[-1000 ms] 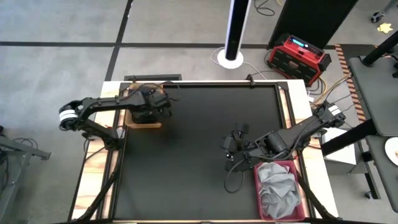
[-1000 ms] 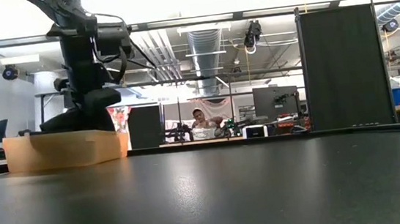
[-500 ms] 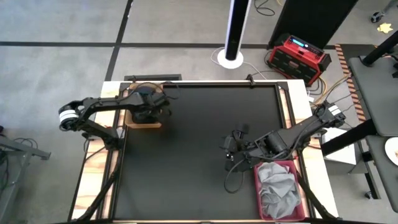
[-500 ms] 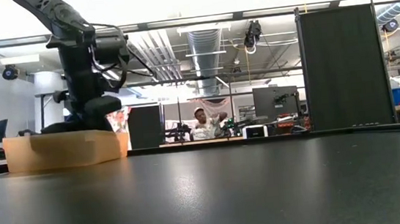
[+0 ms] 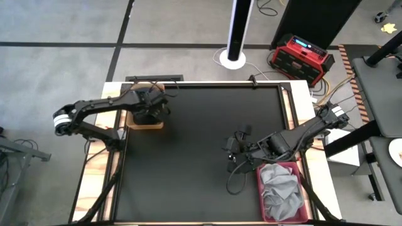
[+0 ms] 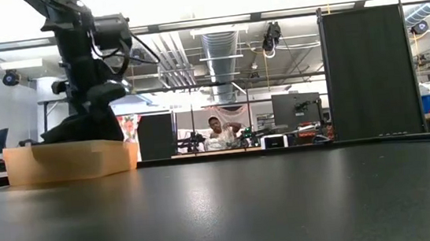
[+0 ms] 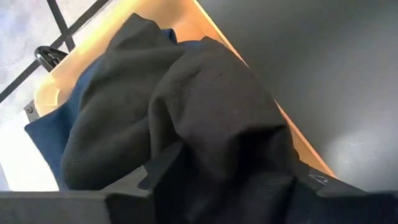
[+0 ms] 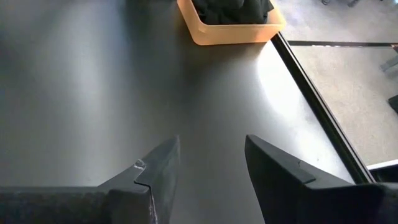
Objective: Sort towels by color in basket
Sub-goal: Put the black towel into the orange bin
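The left claw (image 5: 149, 104) is held over the shallow orange plastic basket (image 5: 143, 125) at the far left of the black counter (image 5: 201, 144), fingers spread astride a crumpled black cloth towel (image 7: 217, 124) piled on a navy blue towel (image 7: 46, 137). Depositing of dark towels appears to be under way. The right claw (image 8: 208, 165), fingers parted and empty, waits beside the red basket (image 5: 261, 188) of grey towels (image 5: 281, 188) at the near right. A straight lift clear seems called for next.
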